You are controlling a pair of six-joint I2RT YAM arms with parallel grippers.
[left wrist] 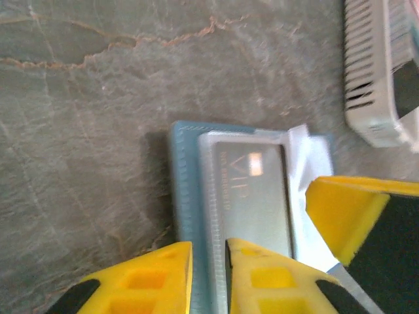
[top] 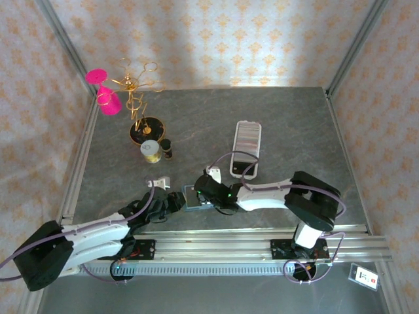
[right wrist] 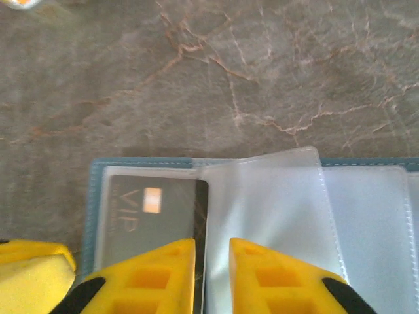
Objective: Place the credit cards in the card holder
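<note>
1. Your card holder (top: 192,199) lies open near the table's (top: 294,118) front edge, with one dark card (right wrist: 154,209) tucked inside.
2. Your left gripper (left wrist: 208,252) sits at the holder's edge, jaws a narrow slit apart.
3. Your right gripper (right wrist: 213,247) is over a clear sleeve (right wrist: 275,196), jaws equally narrow.
4. More cards (top: 247,139) stand in the white tray (top: 245,171), well apart.

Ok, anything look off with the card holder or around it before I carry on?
The dark VIP card sits in a pocket of the open card holder, but its right edge seems to poke past the sleeve, so it may not be fully seated. One clear sleeve looks lifted mid-fold. Nothing spilled or damaged.
</note>
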